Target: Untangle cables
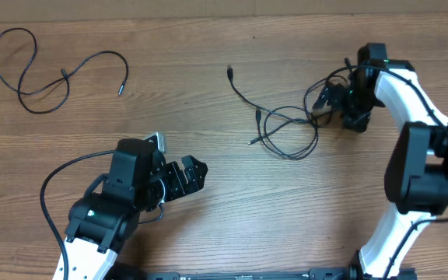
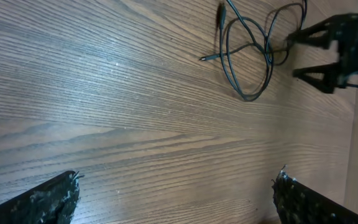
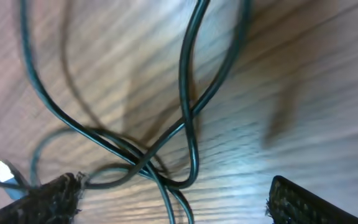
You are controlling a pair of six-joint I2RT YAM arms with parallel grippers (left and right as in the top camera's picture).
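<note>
Step in hand: the right claw (image 3: 174,186) sets up to grasp in the tangled cables (image 3: 184,81) – a judgement from its position.
Where the cables lie: the knot of thin black cords rests on the wooden tabletop (image 1: 286,218) right of centre, directly under the right claw. One loose cord (image 1: 63,75) lies alone at the far left corner, well apart from the rest.
Right claw: jaws wide apart, clamped on nothing. In the wrist view several strands cross between the two pads.
Left claw (image 2: 178,186): jaws wide apart, empty, hovering over bare wood near the front and well apart from the knot.
What to pick: a single strand, not the crossing. Closing where the cords overlap would likely trap two or three at once and drag the whole knot along.
How to pull: lift gently and draw outward, away from the loop, watching that the other strands slide free.
Useful handle: the plug end (image 1: 230,71) trails out toward the middle – a clear free end, probably easier for the left claw to reach.
Risk: thin cords can slip from the pads, and a fast pull may tighten the loop.
</note>
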